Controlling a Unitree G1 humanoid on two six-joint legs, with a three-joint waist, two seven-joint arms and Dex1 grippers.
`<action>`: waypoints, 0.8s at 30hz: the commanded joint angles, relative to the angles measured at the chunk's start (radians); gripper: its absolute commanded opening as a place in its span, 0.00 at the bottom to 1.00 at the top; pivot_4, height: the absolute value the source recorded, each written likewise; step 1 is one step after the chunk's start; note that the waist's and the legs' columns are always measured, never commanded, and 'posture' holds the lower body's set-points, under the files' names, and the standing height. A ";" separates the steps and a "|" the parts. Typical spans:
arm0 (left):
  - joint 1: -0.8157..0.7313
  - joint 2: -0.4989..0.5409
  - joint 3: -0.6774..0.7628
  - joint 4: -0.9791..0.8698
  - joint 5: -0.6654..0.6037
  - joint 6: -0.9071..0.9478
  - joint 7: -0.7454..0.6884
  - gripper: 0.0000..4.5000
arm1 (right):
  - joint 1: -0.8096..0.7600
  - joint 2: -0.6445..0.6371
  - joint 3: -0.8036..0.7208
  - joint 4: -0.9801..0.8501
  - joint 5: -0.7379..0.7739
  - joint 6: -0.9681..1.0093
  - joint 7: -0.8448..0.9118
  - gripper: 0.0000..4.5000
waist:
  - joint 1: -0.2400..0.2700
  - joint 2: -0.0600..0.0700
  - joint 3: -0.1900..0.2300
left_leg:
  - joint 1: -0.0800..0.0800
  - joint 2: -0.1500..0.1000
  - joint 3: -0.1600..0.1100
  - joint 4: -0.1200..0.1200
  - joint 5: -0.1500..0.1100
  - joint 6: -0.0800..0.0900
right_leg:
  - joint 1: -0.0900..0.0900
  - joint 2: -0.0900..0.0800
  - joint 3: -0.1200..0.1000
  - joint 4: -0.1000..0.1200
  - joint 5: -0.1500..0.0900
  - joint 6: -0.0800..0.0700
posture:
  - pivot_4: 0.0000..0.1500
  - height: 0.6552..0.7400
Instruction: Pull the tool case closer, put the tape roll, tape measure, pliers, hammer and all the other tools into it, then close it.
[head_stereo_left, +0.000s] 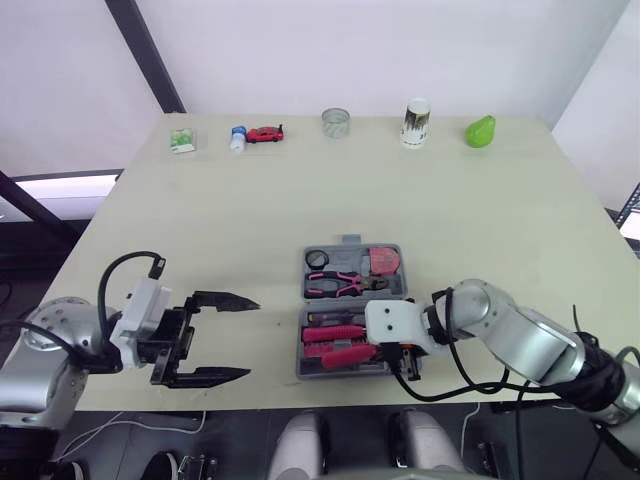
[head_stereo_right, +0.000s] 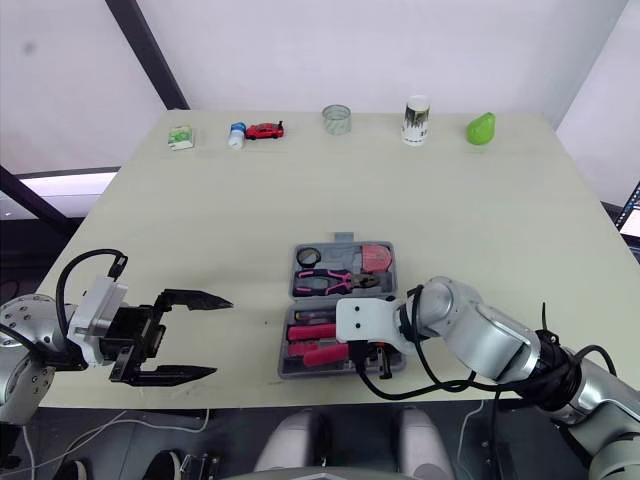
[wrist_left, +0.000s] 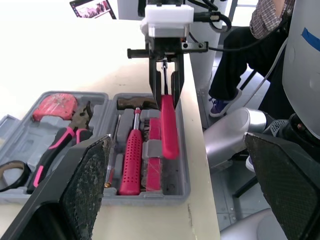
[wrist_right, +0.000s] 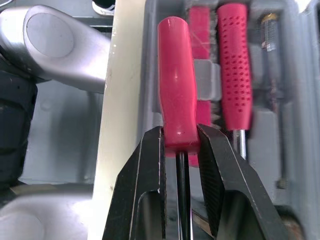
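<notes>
The grey tool case (head_stereo_left: 349, 242) lies open near the table's front edge. Its far half holds a black tape roll (head_stereo_left: 319, 260), pink-handled pliers (head_stereo_left: 345, 285) and a red tape measure (head_stereo_left: 383, 260). The near half holds a hammer with a dotted red grip (wrist_left: 131, 160). My right gripper (wrist_right: 180, 140) is shut on the end of a smooth red screwdriver handle (wrist_right: 177, 95), which is held above the case's front row. Left of the case, my left gripper (head_stereo_left: 250, 338) hovers open over the table with nothing between its fingers (wrist_left: 87, 185).
Along the table's back edge stand a small green box (head_stereo_left: 182, 140), a blue-capped bottle (head_stereo_left: 238, 138), a red toy car (head_stereo_left: 266, 133), a clear glass jar (head_stereo_left: 336, 122), a paper cup (head_stereo_left: 416, 122) and a green object (head_stereo_left: 480, 131). A seated person (wrist_left: 270, 20) is beyond the front edge.
</notes>
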 joint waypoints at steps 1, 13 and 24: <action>0.007 0.035 0.002 0.009 0.000 -0.043 -0.048 1.00 | -0.022 0.010 0.015 -0.021 -0.019 0.033 -0.017 0.08 | 0.000 0.000 0.000 | 0.000 0.000 0.000 0.000 0.000 0.000 | 0.000 0.000 0.000 0.000 0.000 0.000 | 1.00 1.00; -0.008 0.109 -0.080 0.047 -0.005 -0.107 -0.048 1.00 | -0.043 0.107 0.092 0.006 -0.031 0.165 -0.100 0.08 | 0.000 -0.001 0.000 | 0.000 0.000 0.000 0.000 0.000 0.000 | 0.000 0.000 0.000 0.000 0.000 0.000 | 1.00 1.00; -0.015 0.116 -0.119 0.035 -0.010 -0.114 -0.048 1.00 | -0.037 0.210 0.122 0.058 -0.018 0.189 -0.173 0.08 | 0.000 -0.001 0.000 | 0.000 0.000 0.000 0.000 0.000 0.000 | 0.000 0.000 -0.001 0.000 0.000 0.000 | 1.00 1.00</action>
